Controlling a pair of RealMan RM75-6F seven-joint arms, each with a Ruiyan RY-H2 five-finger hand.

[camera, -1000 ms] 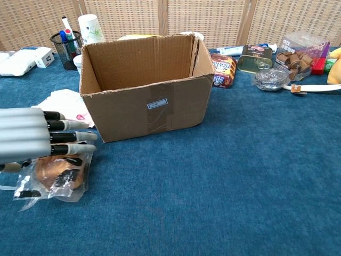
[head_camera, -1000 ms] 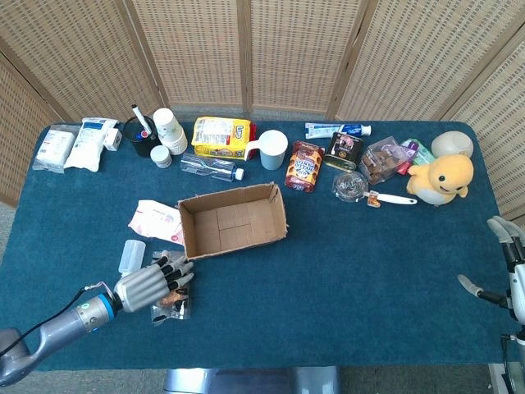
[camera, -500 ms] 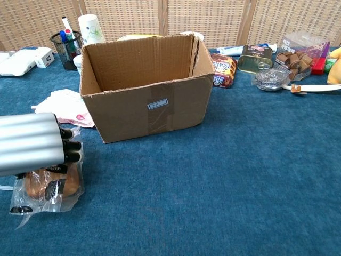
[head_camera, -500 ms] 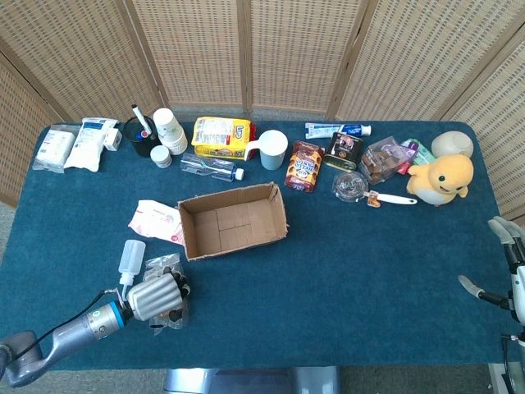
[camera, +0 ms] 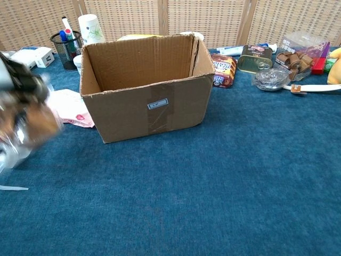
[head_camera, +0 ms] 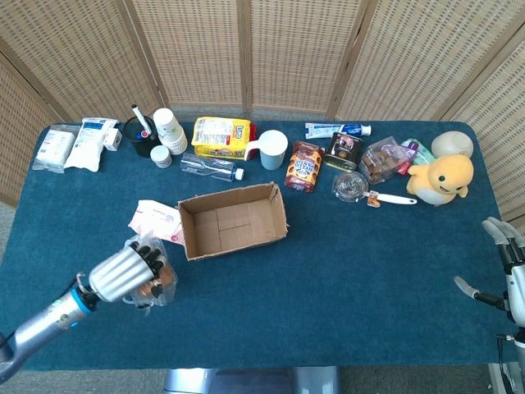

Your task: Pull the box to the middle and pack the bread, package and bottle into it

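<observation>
Left hand [head_camera: 123, 272] is gripping the bagged bread [head_camera: 153, 283], holding it above the counter [head_camera: 344, 271] just left of the open box [head_camera: 233, 221]. Right hand [head_camera: 500, 271] is resting open at the counter's far right edge.

Motion blur smears the left hand [camera: 18, 80] and its bagged bread [camera: 24, 125] at the chest view's edge; the bottle is hidden behind them.
</observation>
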